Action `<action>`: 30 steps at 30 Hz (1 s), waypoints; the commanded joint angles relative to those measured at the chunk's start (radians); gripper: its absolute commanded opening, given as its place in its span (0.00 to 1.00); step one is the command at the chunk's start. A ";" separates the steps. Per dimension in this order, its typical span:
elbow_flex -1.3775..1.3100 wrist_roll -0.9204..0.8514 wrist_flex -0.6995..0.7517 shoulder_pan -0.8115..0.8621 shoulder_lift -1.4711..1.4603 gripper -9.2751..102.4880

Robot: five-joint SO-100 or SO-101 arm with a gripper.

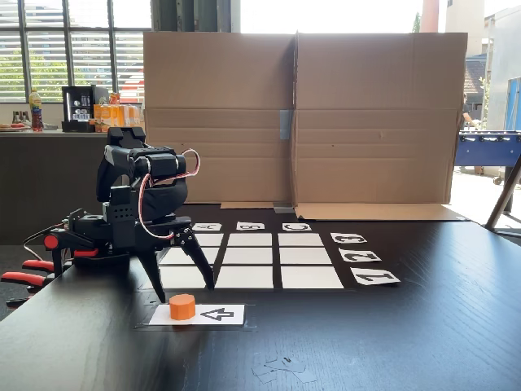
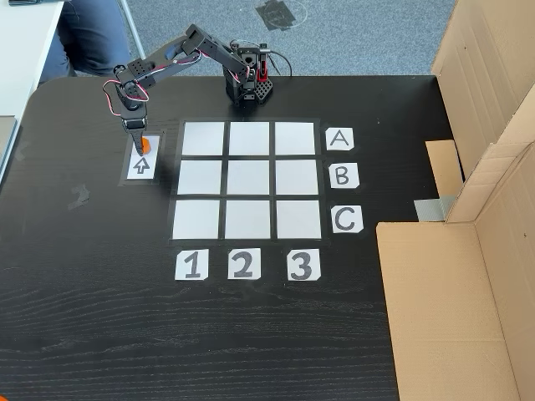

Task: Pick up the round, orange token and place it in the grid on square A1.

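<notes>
A wide black wood-grain table (image 2: 251, 334) carries everything, and a tall folded cardboard screen (image 1: 301, 114) stands along its far edge in a fixed view, with bright windows and a counter of bottles behind it; in the other fixed view the same cardboard lies at three o'clock and a grey floor runs past the table at twelve o'clock, where a seated person's leg is cut off by the frame. The grid (image 2: 250, 183) of nine white rectangles sits mid-table, lettered A, B, C on one side and numbered 1, 2, 3 on another. The black arm (image 2: 180, 54) reaches from its base toward nine o'clock of the grid. The white arrow card (image 1: 213, 314) lies just outside the grid, and the token (image 1: 182, 307) stands at the arrow's pointed end, off every square. The gripper (image 1: 179, 281) hangs above the token with its two fingers spread wide apart, holding nothing. From above, the gripper hides most of the token, leaving only an orange sliver. Faint pale scraps near the front table edge are too small to make out.
</notes>
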 commanded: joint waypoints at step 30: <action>-0.067 0.008 -0.012 -0.025 -0.071 0.18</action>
